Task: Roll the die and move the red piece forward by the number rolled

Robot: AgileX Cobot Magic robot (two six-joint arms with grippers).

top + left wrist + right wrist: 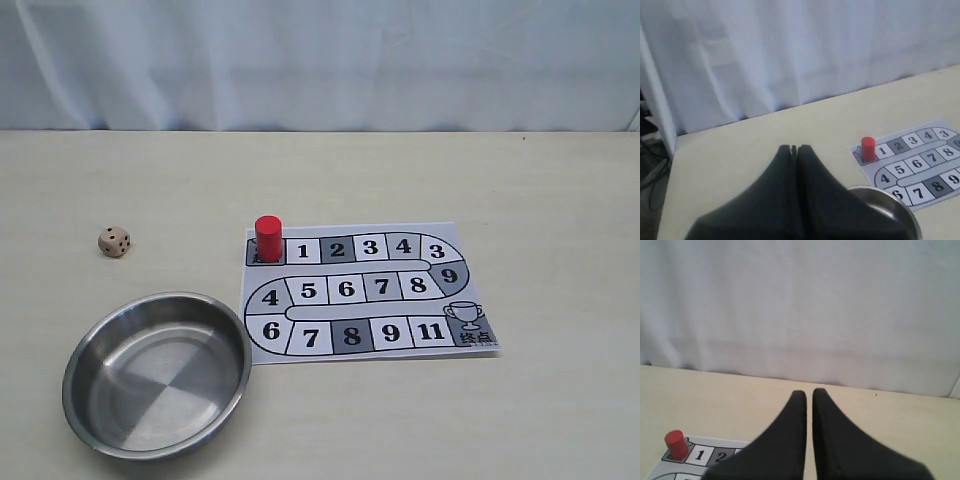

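Observation:
The die, a pale wooden cube with black pips, lies on the table left of the board and beyond the bowl. The red piece stands upright on the grey start square at the top-left corner of the paper board, just left of square 1. Neither gripper shows in the exterior view. My left gripper is shut and empty above the table, with the red piece off to one side; the die is hidden there. My right gripper is shut with only a thin slit, holding nothing, with the red piece well apart from it.
A steel bowl sits empty at the near left, touching the board's lower-left corner; its rim shows beside my left fingers. The numbered board ends at a trophy square. A white curtain backs the table.

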